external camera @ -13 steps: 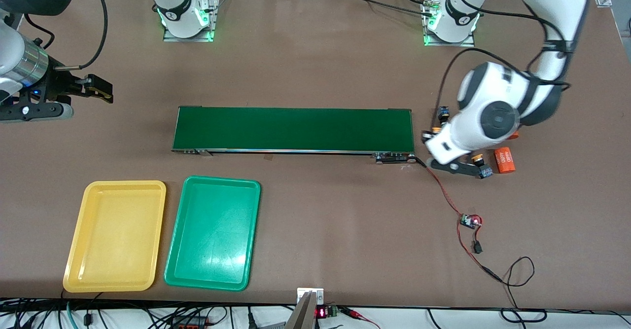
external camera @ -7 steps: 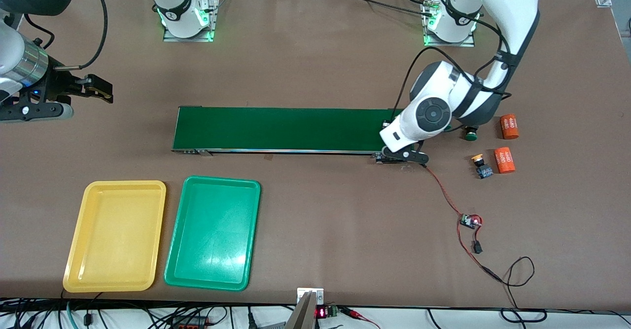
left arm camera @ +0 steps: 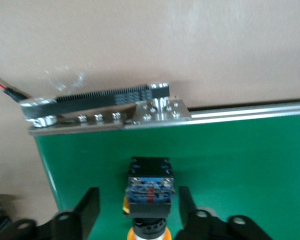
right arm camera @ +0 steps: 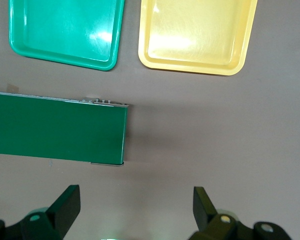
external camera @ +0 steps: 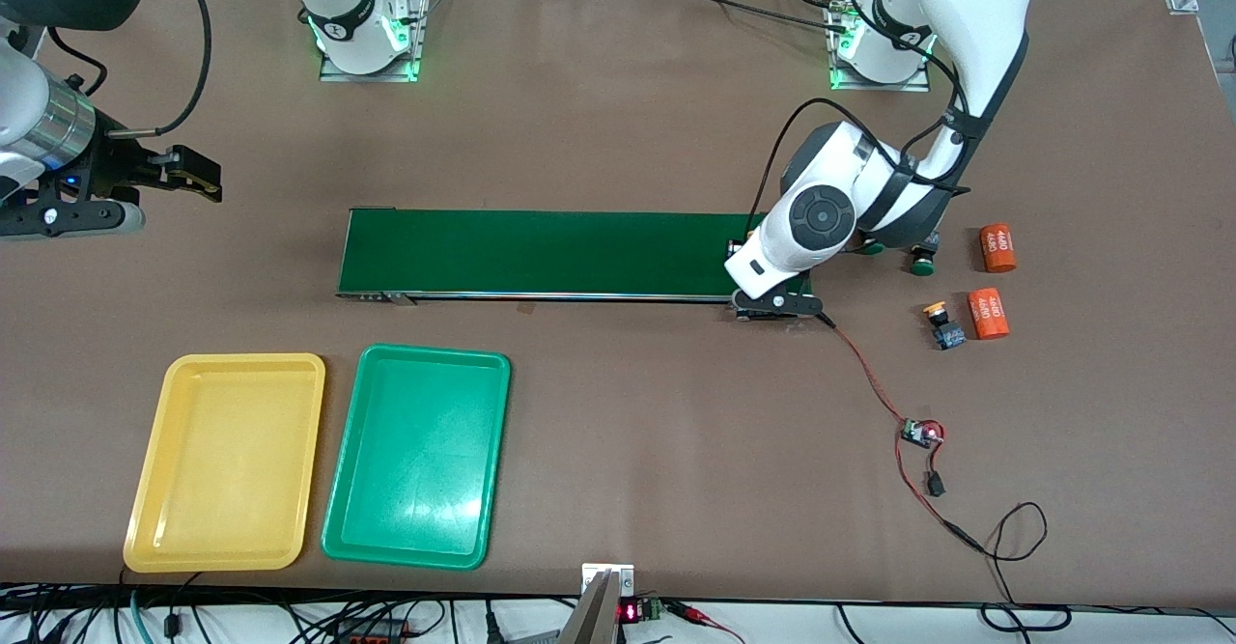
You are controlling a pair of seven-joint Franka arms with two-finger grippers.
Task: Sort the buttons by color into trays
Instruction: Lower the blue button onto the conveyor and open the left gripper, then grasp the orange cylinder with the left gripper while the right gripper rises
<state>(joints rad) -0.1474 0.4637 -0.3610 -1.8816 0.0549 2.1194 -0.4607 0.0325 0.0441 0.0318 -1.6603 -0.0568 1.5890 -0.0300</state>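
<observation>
Orange-cap button [left arm camera: 149, 192] on belt [left arm camera: 240, 160], btwn parted left jaws

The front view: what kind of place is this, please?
Probably a robotics lab bench: a small conveyor belt on a brown table, a yellow tray and green tray, and loose wiring with a circuit board.

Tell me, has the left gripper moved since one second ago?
Yes. The left gripper went from the table by the orange cylinder to over the conveyor belt, at the left arm's end of it.
</observation>
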